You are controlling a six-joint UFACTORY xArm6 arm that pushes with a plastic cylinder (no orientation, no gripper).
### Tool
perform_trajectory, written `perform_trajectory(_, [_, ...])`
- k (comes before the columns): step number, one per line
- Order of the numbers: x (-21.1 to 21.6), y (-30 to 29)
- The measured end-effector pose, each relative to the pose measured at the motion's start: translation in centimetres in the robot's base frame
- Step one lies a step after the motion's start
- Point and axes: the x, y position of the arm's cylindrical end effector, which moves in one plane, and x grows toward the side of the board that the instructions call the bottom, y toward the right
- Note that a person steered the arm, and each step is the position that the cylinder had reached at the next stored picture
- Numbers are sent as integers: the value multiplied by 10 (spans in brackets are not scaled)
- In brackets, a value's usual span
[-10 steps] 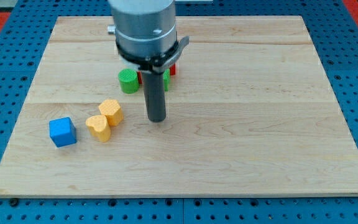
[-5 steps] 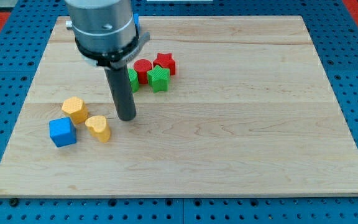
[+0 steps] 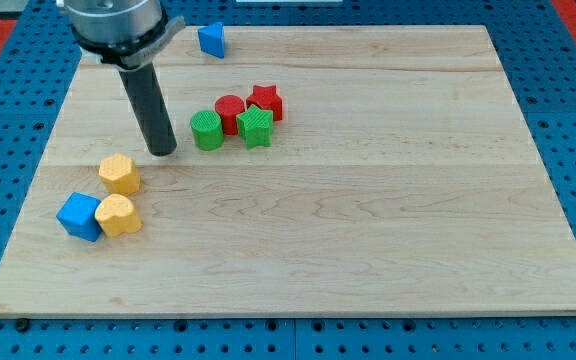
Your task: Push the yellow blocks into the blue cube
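The blue cube point(image 3: 79, 216) sits near the board's lower left. A yellow heart-shaped block point(image 3: 118, 215) touches its right side. A second yellow block point(image 3: 120, 174), roughly hexagonal, lies just above them and stands a little apart from the cube. My tip point(image 3: 162, 151) rests on the board up and to the right of the yellow hexagonal block, with a small gap between them, and to the left of the green cylinder point(image 3: 207, 131).
A green cylinder, a red cylinder point(image 3: 230, 110), a green star point(image 3: 255, 126) and a red star point(image 3: 265, 102) cluster at the board's upper middle. A blue block point(image 3: 211, 39) lies near the top edge. The wooden board point(image 3: 388, 220) sits on a blue pegboard.
My tip swept left and then up. The yellow heart slid left against the blue cube, which shifted left and turned. The other yellow block moved left to above them.
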Motion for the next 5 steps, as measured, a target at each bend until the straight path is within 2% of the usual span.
perform_trajectory(1, [7, -23])
perform_trajectory(4, [49, -16])
perform_trajectory(5, [38, 80])
